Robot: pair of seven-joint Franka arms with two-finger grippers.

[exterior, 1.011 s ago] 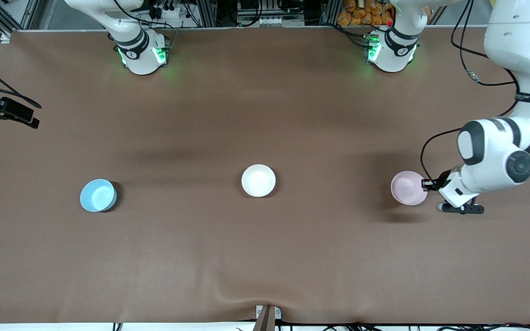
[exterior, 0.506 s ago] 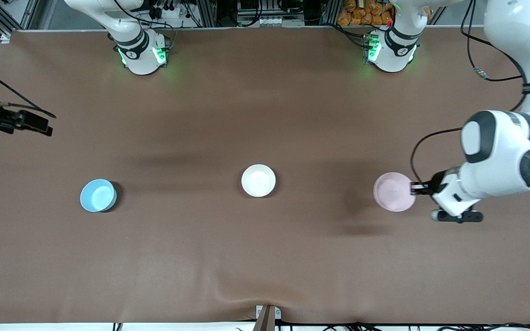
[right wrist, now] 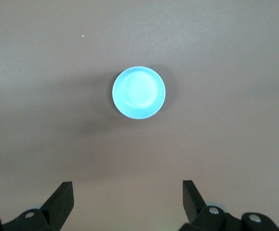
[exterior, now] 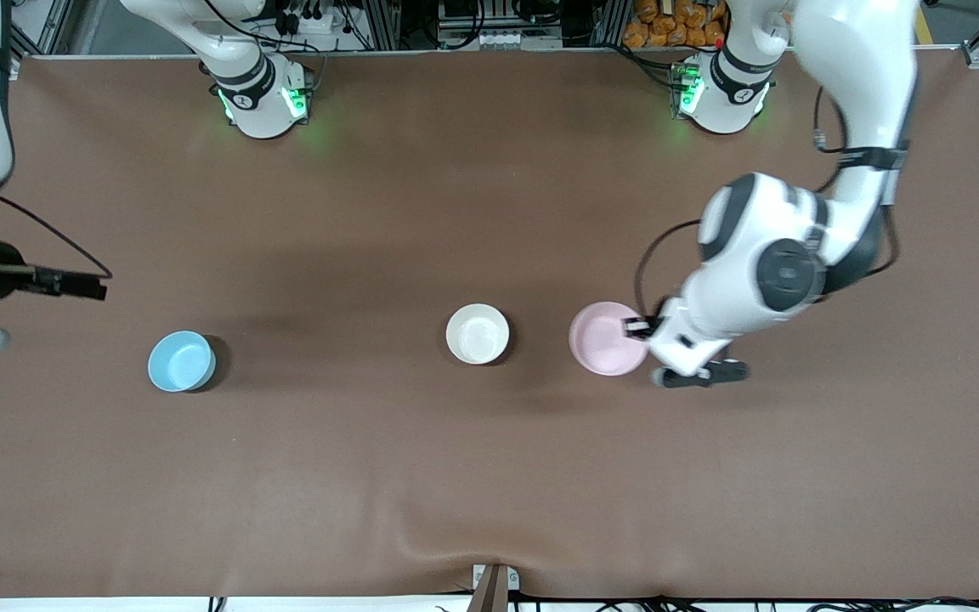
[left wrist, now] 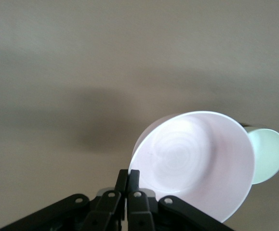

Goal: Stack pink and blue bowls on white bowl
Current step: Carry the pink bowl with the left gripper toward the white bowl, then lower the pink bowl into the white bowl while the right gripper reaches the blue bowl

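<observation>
My left gripper is shut on the rim of the pale pink bowl and holds it above the table, just beside the white bowl, toward the left arm's end. In the left wrist view the closed fingertips pinch the pink bowl's rim, and the white bowl shows partly past it. The light blue bowl sits on the table toward the right arm's end. My right gripper is open and empty in the air near it. The right wrist view shows the blue bowl ahead of the spread fingers.
The brown table cloth has a small wrinkle at its near edge by a mount. Both arm bases stand along the table's back edge.
My left gripper has carried the pink bowl from the left arm's end up close to the white bowl. My right arm has come further into view, toward the blue bowl.
</observation>
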